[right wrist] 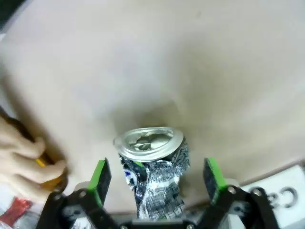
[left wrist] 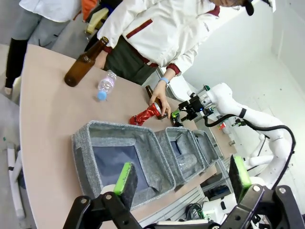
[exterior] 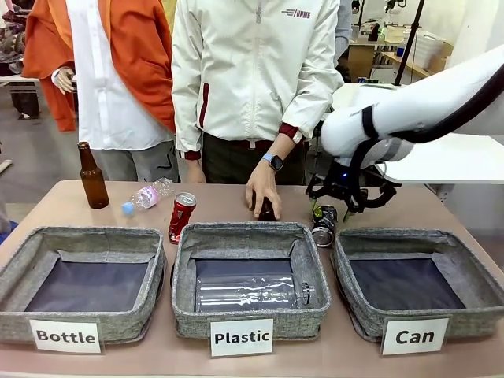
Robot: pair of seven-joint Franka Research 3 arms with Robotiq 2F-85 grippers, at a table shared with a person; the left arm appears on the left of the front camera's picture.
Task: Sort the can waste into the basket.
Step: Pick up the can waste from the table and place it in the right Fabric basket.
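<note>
A dark crushed can [exterior: 324, 225] lies on the table just behind the grey basket [exterior: 472, 315] carded "Can". In the right wrist view this can [right wrist: 152, 167] sits between the green pads [right wrist: 101, 176] with a gap on each side. My right gripper [exterior: 334, 206] hangs open over it, and the same gripper [right wrist: 155, 179] straddles the can without touching it. A red crushed can [exterior: 183, 216] stands behind the "Plastic" basket [exterior: 236, 235]; it also shows as the red can [left wrist: 145, 114] in the left wrist view. My left gripper [left wrist: 183, 179] is open, high above the table with nothing in it.
A person's hand [exterior: 262, 191] rests on a brown bottle lying next to the dark can. An upright brown bottle [exterior: 93, 177] and a clear plastic bottle [exterior: 148, 195] are at the far left. Another clear bottle [exterior: 252, 293] lies in the "Plastic" basket. The "Bottle" basket [exterior: 79, 236] sits left.
</note>
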